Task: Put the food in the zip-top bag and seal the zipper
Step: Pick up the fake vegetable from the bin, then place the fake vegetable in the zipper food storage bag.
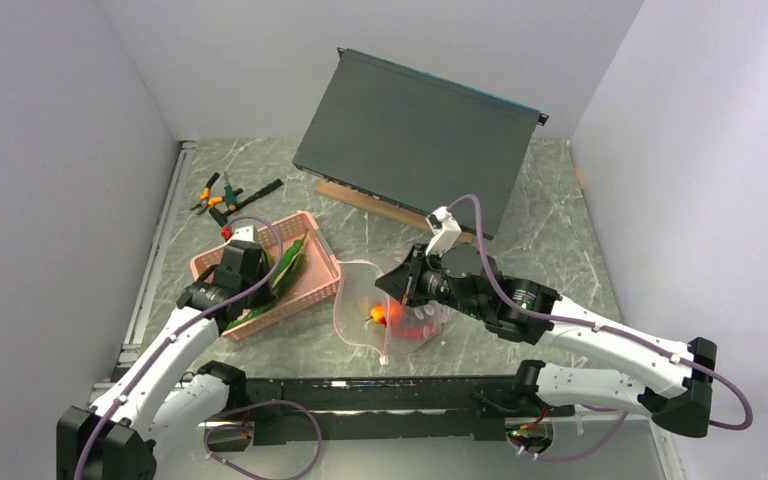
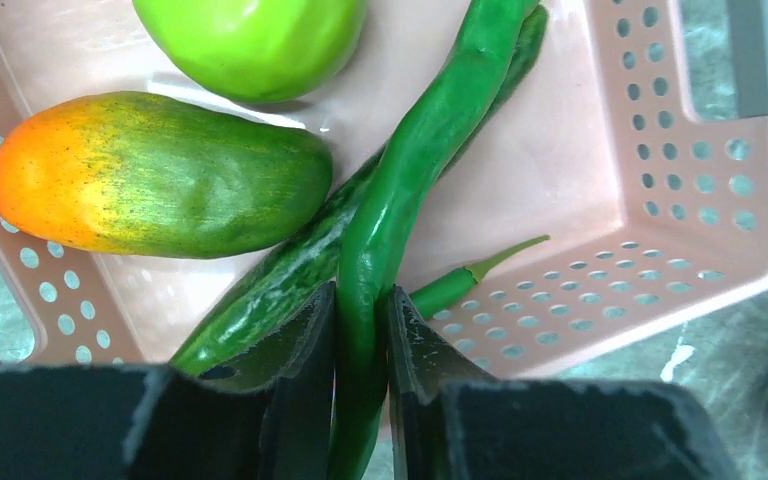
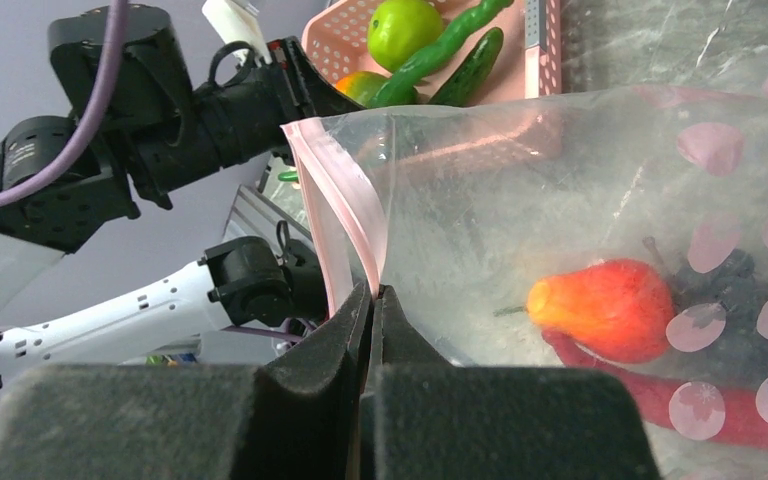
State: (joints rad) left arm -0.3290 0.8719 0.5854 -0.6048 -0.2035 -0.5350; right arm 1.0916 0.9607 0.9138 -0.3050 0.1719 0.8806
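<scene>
In the pink basket (image 2: 660,260) lie a green apple (image 2: 255,40), an orange-green mango (image 2: 160,175), a cucumber (image 2: 270,290), a small green chili (image 2: 460,283) and a long green pepper (image 2: 400,190). My left gripper (image 2: 362,295) reaches into the basket, its two fingers pressed against both sides of the long pepper. The clear zip-top bag (image 3: 520,180) lies right of the basket. It holds a red-orange piece (image 3: 610,305) and a red chili (image 3: 720,405). My right gripper (image 3: 373,290) is shut on the pink zipper (image 3: 335,200) and holds the mouth up.
Orange-handled pliers (image 1: 215,195) lie behind the basket (image 1: 210,262) at the back left. A large dark panel (image 1: 420,135) leans at the back of the table. The bag (image 1: 360,310) lies between the two arms, near the front rail.
</scene>
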